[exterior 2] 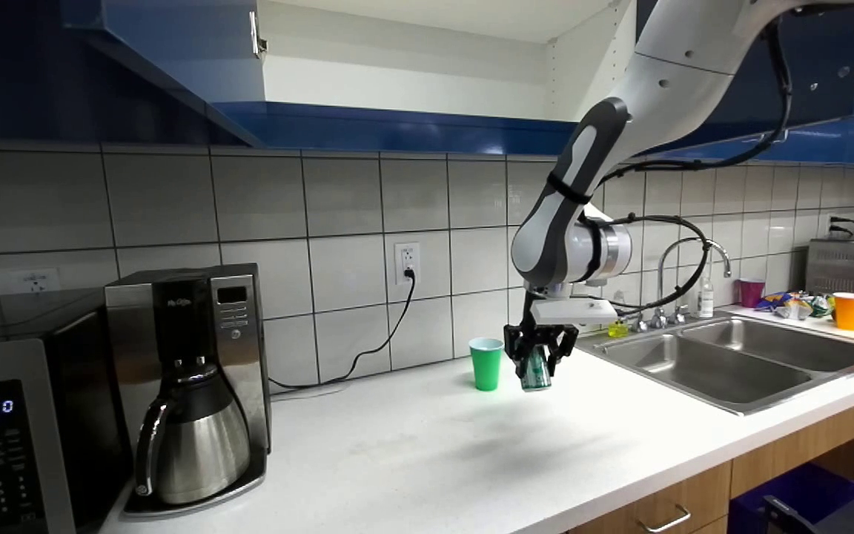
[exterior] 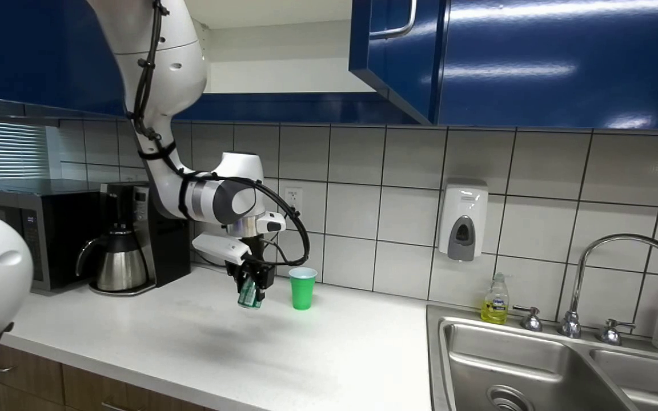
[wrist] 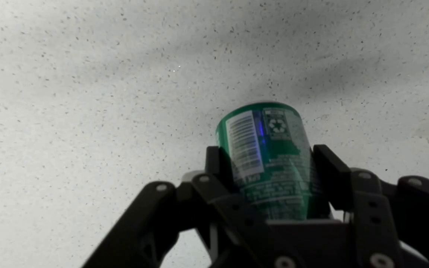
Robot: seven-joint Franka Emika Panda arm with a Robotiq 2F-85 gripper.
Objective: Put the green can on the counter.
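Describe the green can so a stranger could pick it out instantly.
Find the off-white counter, then the black gripper hanging over it. Clamped in it is the green can. Unlike the bright-green cup standing nearby, it is darker, with a printed barcode.

Free counter (exterior: pixel 329 354) beside green cup (exterior: pixel 302 289)

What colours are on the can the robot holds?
The can is green with a pale barcode panel, best seen in the wrist view.
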